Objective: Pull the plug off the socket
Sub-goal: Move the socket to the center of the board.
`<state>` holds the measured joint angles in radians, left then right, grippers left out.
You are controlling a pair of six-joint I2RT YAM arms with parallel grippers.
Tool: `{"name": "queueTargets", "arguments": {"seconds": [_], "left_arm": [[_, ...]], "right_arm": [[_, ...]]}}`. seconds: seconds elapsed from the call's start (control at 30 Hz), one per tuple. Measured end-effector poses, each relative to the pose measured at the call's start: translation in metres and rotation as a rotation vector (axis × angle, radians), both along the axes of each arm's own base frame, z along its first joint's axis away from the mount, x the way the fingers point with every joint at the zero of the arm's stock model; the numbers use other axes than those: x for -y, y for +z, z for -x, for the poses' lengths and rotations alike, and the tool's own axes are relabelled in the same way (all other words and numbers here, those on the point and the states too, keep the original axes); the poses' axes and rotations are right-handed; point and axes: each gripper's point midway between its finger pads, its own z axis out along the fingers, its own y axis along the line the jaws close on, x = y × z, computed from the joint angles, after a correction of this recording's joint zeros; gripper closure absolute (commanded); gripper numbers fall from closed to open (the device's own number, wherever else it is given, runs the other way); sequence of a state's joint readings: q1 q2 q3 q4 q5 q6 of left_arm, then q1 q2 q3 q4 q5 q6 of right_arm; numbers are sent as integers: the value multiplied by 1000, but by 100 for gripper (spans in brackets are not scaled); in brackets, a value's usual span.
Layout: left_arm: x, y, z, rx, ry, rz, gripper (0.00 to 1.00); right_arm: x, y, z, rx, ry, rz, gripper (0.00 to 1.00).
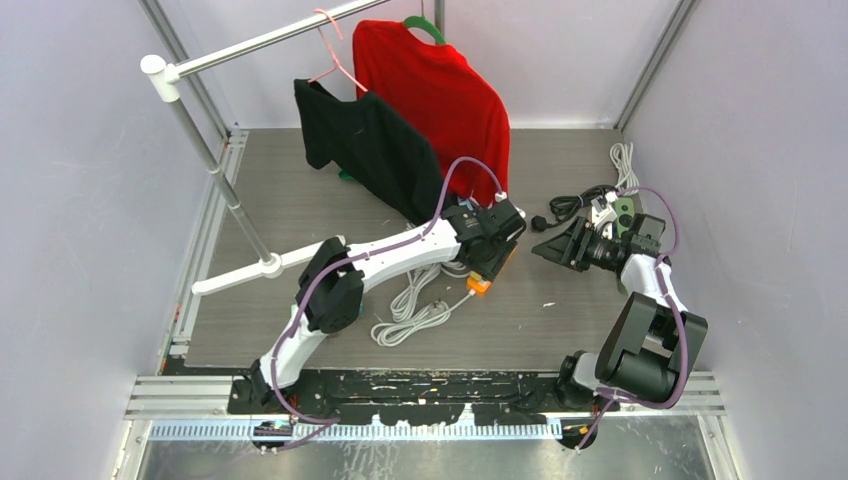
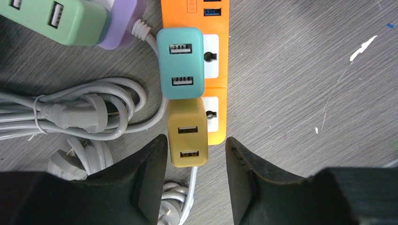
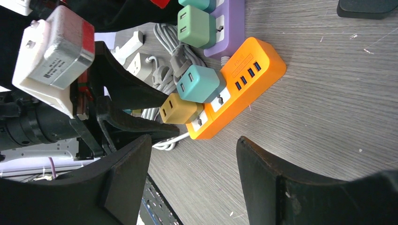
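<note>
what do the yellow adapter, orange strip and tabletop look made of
Yellow adapter: likely moulded plastic, matte, with rounded edges and even colour. Orange strip: plastic too, slightly glossier, smooth casing. Tabletop: grey wood-grain surface, probably laminate; streaked grain, white scuffs.

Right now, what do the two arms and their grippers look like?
The left arm and right arm have white links, black joint housings and a purple cable each. The left gripper and right gripper have thick, matte black fingers.
</note>
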<state>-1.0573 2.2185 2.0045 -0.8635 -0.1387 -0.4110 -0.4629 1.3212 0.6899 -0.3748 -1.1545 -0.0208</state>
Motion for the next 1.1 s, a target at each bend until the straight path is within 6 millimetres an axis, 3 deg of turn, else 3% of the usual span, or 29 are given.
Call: {"name": "queueTargets", "arguments": {"seconds": [0.23, 0.43, 0.5, 0.77, 1.1], "left_arm": [[3, -9, 0, -12, -6, -1, 65], [3, -10, -1, -8, -14, -4, 95], [2, -11, -2, -5, -26, -9, 100], [-3, -12, 4, 27, -107, 21, 100], [-18, -14, 44, 18, -334, 98, 100]], "right_arm": [[1, 0, 0, 0, -4, 0, 28], [1, 0, 0, 1, -4, -1, 28], [1, 0, 0, 1, -4, -3, 28], [1, 1, 0, 5, 0, -4, 28], [-1, 2, 10, 34, 65, 46, 27]]}}
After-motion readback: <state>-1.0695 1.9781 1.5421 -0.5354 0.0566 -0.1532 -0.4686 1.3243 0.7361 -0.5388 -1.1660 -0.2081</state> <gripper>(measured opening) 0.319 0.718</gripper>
